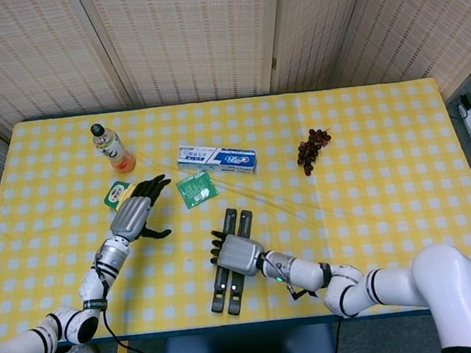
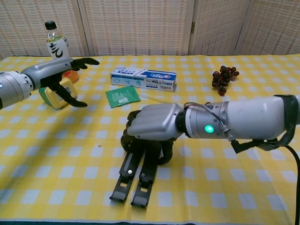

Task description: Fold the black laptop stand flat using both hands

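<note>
Bench (image 1: 381,129), yellow-and-white checked cloth; items listed left to right.

My left robot hand (image 1: 135,213) (image 2: 61,77): released, fingers spread, holding nothing, hovering beside a small yellow-and-green container (image 1: 118,193) (image 2: 55,97). The chest view shows this container partly covered by my fingers; the head view shows its green top.

Clear plastic drink bottle with black cap (image 1: 109,146) (image 2: 55,43): upright, near the far left edge. The head view shows an orange lower part that my left arm mostly hides in the chest view.

Small green flat packet (image 1: 196,188) (image 2: 123,96): lying flat, just in front of the white-and-blue toothpaste box (image 1: 216,157) (image 2: 144,78). Print too small to read.

Black folding laptop stand (image 1: 232,263) (image 2: 136,174): near the front edge, centre. Two long arms lie close side by side, nearly parallel. My right robot hand (image 1: 236,252) (image 2: 151,124) is curled down over its middle, grasping both arms; the chest view hides the far end behind my knuckles, while the head view shows that end clear of my fingers.

Bunch of dark red grapes (image 1: 311,150) (image 2: 223,78): well apart, to the right.
</note>
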`<state>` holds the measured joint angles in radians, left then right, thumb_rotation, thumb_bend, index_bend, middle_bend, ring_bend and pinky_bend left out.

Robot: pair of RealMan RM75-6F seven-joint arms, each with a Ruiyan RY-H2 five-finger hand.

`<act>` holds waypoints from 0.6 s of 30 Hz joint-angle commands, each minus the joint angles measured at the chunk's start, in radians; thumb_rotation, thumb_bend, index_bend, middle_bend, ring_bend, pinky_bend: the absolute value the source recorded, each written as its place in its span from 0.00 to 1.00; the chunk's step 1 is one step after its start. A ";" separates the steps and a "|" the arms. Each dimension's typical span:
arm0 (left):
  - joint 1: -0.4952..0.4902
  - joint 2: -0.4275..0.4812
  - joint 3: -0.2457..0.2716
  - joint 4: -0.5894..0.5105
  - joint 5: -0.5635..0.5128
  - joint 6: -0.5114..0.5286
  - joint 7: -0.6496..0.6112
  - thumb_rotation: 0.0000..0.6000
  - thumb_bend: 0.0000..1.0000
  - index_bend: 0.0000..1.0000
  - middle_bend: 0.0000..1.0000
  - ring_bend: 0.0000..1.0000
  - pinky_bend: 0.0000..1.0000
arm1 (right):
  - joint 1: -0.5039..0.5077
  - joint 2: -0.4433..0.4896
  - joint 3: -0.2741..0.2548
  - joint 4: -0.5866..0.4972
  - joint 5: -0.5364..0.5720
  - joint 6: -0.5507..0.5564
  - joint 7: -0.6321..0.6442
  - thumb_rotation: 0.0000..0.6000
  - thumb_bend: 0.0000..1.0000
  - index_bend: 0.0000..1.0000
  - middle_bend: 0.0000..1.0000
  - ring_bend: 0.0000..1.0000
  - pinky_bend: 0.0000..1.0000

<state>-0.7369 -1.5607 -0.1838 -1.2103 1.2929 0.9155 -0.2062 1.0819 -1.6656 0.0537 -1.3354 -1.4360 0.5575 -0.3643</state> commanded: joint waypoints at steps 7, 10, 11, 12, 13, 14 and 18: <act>0.000 0.001 -0.002 -0.002 -0.003 -0.002 0.006 1.00 0.19 0.00 0.02 0.00 0.00 | -0.001 0.023 -0.012 0.007 -0.072 0.063 0.078 1.00 0.26 0.56 0.42 0.26 0.01; -0.001 0.000 -0.004 -0.006 -0.007 -0.002 0.012 1.00 0.19 0.00 0.02 0.00 0.00 | 0.000 0.028 -0.022 0.014 -0.086 0.066 0.094 1.00 0.26 0.56 0.42 0.25 0.01; 0.000 0.000 -0.006 -0.008 -0.009 -0.001 0.015 1.00 0.19 0.00 0.02 0.00 0.00 | -0.001 0.031 -0.027 0.015 -0.089 0.066 0.096 1.00 0.26 0.53 0.39 0.24 0.01; 0.000 0.000 -0.007 -0.009 -0.011 0.001 0.018 1.00 0.19 0.00 0.02 0.00 0.00 | -0.003 0.035 -0.030 0.014 -0.090 0.067 0.097 1.00 0.26 0.50 0.37 0.23 0.01; 0.001 0.001 -0.008 -0.010 -0.013 0.003 0.022 1.00 0.19 0.00 0.02 0.00 0.00 | -0.006 0.039 -0.032 0.012 -0.088 0.069 0.098 1.00 0.26 0.39 0.30 0.19 0.01; 0.002 0.004 -0.011 -0.013 -0.016 0.006 0.027 1.00 0.19 0.00 0.02 0.00 0.00 | -0.011 0.045 -0.032 0.005 -0.086 0.078 0.097 1.00 0.26 0.27 0.22 0.15 0.00; 0.009 0.019 -0.015 -0.021 -0.025 0.026 0.069 1.00 0.20 0.00 0.02 0.00 0.00 | -0.055 0.078 -0.026 -0.033 -0.076 0.154 0.089 1.00 0.26 0.05 0.08 0.10 0.00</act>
<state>-0.7312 -1.5480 -0.1970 -1.2274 1.2724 0.9327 -0.1526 1.0535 -1.6084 0.0243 -1.3452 -1.5192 0.6697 -0.2710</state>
